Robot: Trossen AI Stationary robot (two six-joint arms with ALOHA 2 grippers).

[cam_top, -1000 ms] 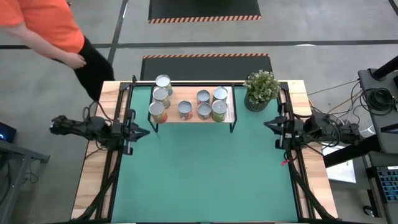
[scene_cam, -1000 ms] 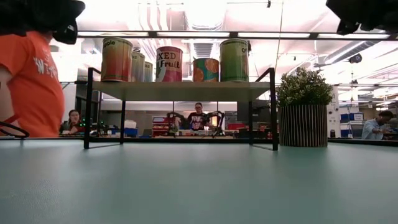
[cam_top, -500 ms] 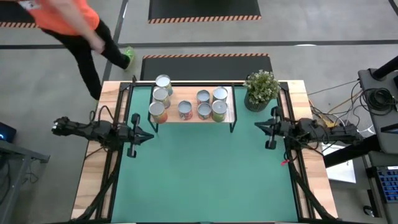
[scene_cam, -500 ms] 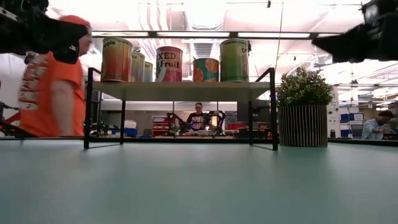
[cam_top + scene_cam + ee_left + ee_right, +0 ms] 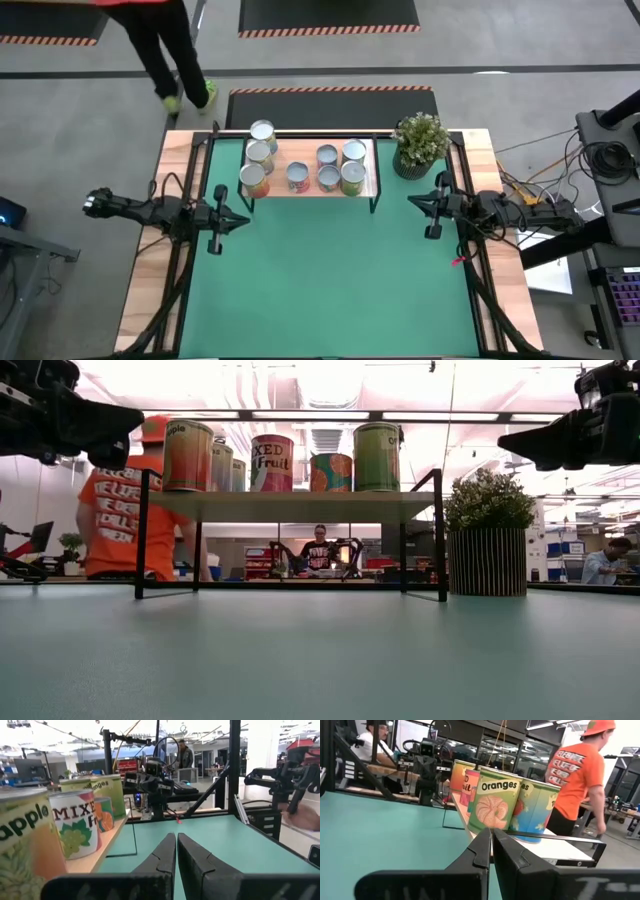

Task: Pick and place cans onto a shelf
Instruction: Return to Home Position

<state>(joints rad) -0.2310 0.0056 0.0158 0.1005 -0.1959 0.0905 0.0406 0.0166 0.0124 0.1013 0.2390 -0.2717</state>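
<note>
The left gripper (image 5: 236, 219) and right gripper (image 5: 413, 205), each with fingers pressed together and empty, hang over opposite edges of the green mat (image 5: 330, 285). Between them, farther back, the cans (image 5: 297, 175) stand on the shelf (image 5: 290, 150), with a potted plant (image 5: 420, 143) just beside it.

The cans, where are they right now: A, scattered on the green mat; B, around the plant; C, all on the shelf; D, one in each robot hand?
C: the cans all stand on the shelf, and the left hand and right hand are shut on nothing.
</note>
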